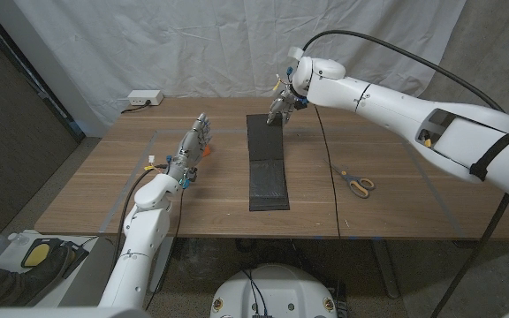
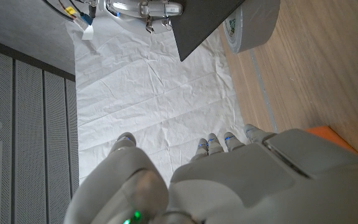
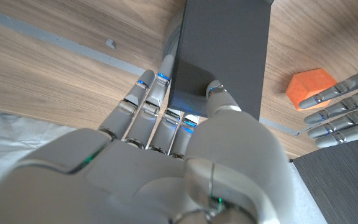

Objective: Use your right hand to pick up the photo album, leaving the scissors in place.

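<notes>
A black photo album [image 1: 268, 172] lies lengthwise in the middle of the wooden table [image 1: 396, 221]. My right hand [image 1: 281, 104] grips its far end; in the right wrist view the thumb lies on the dark cover [image 3: 225, 43] and the fingers [image 3: 151, 93] sit under it. That far end looks slightly raised. Yellow-handled scissors [image 1: 358, 184] lie on the table to the album's right, apart from it. My left hand [image 1: 193, 144] stands left of the album with fingers apart, holding nothing. The left wrist view shows my left hand [image 2: 229, 180] and the album's edge [image 2: 207, 25].
A small orange block [image 1: 207, 152] [image 3: 311, 89] sits by my left hand's fingers [image 3: 347, 99]. A white power strip [image 1: 144, 99] lies at the table's back left. A thin black cable [image 1: 332, 177] runs across the table between album and scissors. White cloth hangs behind.
</notes>
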